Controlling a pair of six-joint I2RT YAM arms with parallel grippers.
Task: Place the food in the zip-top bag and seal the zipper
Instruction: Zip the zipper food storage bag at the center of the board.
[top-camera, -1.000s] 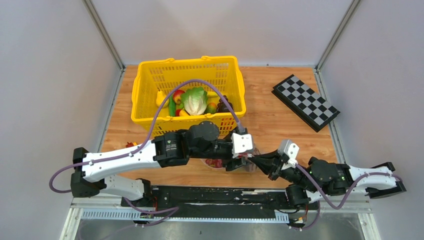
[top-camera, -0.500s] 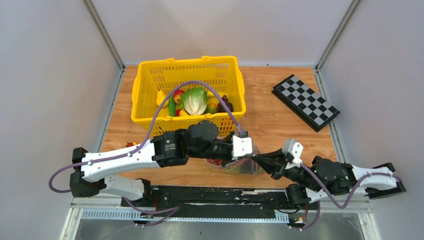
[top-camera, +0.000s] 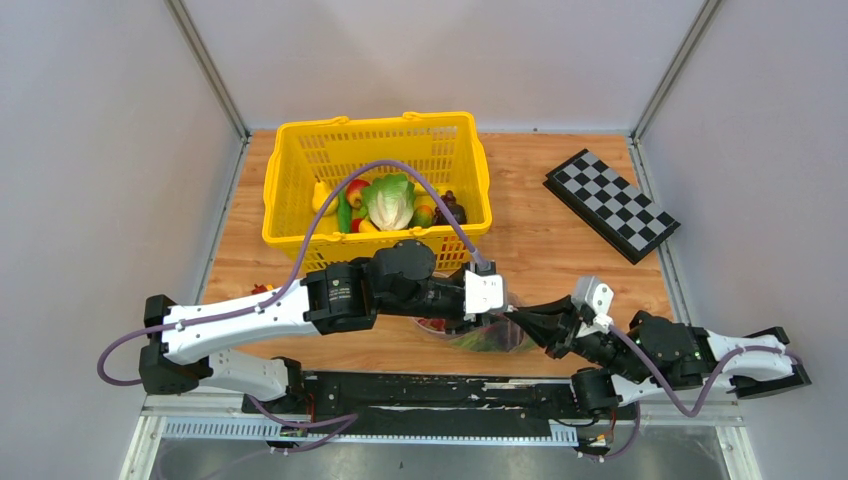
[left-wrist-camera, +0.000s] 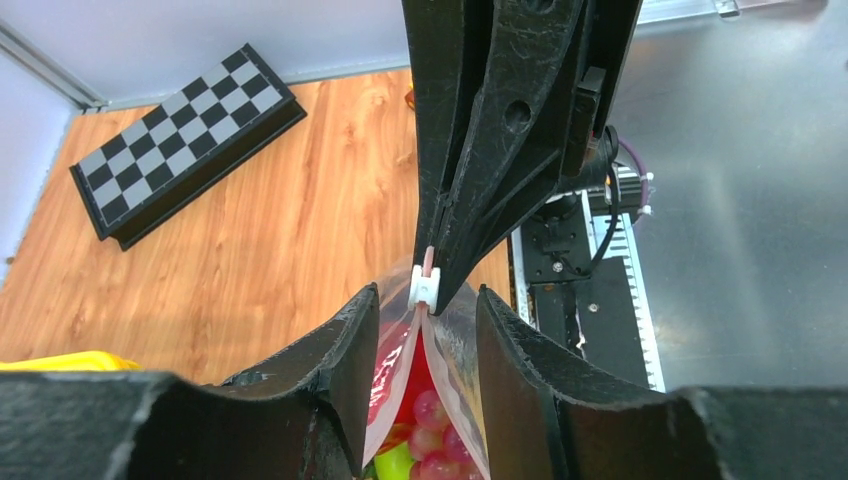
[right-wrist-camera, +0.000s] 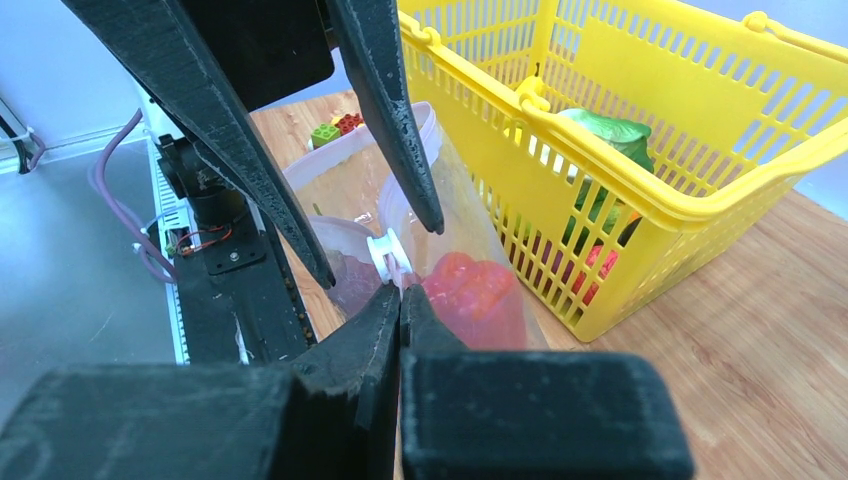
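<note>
The clear zip-top bag (top-camera: 488, 336) stands on the table in front of the basket, holding purple grapes (left-wrist-camera: 436, 414), a green piece and a red fruit (right-wrist-camera: 470, 296). My right gripper (right-wrist-camera: 400, 296) is shut on the pink-white zipper strip right beside its white slider (left-wrist-camera: 425, 287). It also shows in the top view (top-camera: 512, 319). My left gripper (left-wrist-camera: 425, 335) is open, one finger (left-wrist-camera: 352, 345) on each side of the bag's gaping mouth just behind the slider. More food (top-camera: 390, 202), leafy greens, apples and bananas, lies in the yellow basket (top-camera: 375, 129).
A folded chessboard (top-camera: 611, 205) lies at the back right. The bag's clear round mouth is partly hidden under my left arm. A small red item (top-camera: 262, 289) lies at the table's left. The black rail (top-camera: 430, 395) runs along the near edge.
My right gripper has moved only a little to the right with the zipper end pinched. The bag's top has stretched out that way. My left gripper has barely moved.
</note>
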